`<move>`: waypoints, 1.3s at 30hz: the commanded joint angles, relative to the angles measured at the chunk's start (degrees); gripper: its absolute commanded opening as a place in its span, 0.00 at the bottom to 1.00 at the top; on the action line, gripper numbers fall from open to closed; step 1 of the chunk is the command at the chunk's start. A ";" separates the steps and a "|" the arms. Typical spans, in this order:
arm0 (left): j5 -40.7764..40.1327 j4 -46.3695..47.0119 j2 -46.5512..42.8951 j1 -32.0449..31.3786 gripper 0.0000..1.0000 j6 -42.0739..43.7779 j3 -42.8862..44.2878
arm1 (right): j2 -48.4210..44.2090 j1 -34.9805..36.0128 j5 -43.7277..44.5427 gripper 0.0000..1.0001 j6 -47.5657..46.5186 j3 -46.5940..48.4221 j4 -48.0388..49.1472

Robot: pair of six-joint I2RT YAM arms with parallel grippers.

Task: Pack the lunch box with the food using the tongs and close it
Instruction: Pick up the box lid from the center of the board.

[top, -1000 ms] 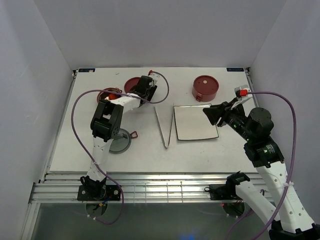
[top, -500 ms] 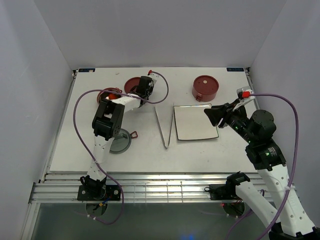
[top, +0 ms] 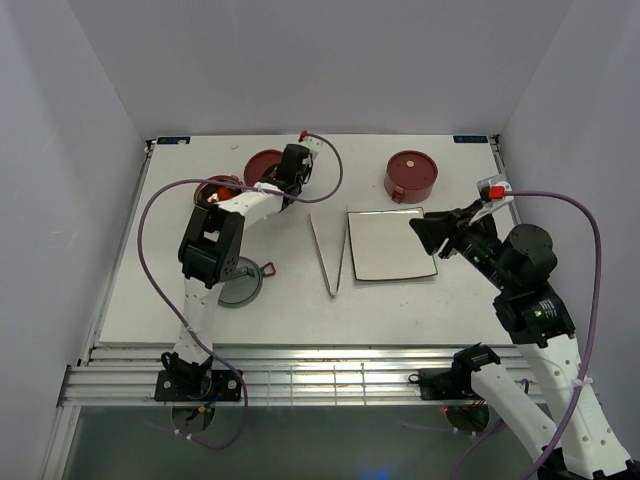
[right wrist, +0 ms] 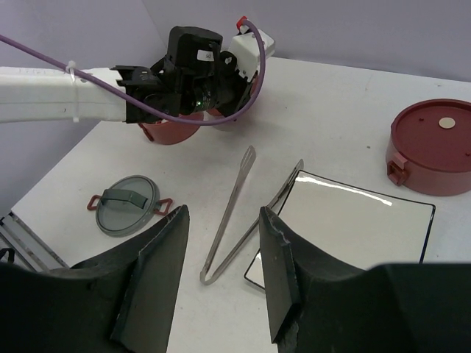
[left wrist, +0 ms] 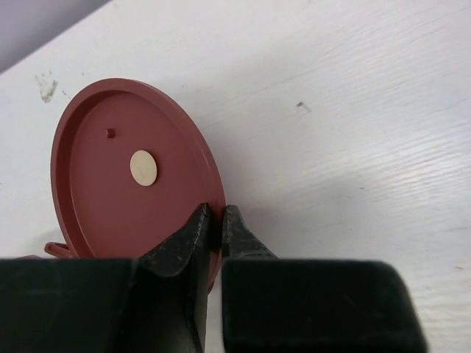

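White between pale walls, the surface carried the lunch box in separate parts. At the far left, the left tool was clenched on a dark-red disc lid. Its fingertips pinched the near rim, one on each side of the edge. Just beside that lid, a red bowl sat mostly hidden behind the left arm, and I could see something orange inside it. The grey cover with red clasps lay nearer the arm bases, well apart from the bowls. At the far right stood another red bowl, closed with its own lid.

The tongs lay flat in a narrow V near the centre, just beside the left edge of the white square plate. The right tool hovered over the plate's right side, jaws apart and grasping nothing.
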 commanded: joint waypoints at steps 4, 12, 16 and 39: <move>-5.68 -2.33 -11.18 -6.40 0.00 3.53 4.42 | -2.35 0.16 -0.88 0.50 0.88 0.56 0.88; -17.45 -11.55 -14.79 -7.73 0.00 1.60 6.89 | -3.32 0.16 -1.84 0.50 1.14 -0.49 0.80; -20.54 -14.98 -16.46 -6.85 0.00 -2.59 3.29 | -4.45 0.16 -2.72 0.50 1.58 -1.72 1.15; -13.32 -25.36 -15.24 5.02 0.02 -21.17 -2.69 | -4.90 0.16 -1.32 0.53 -0.79 -5.32 2.29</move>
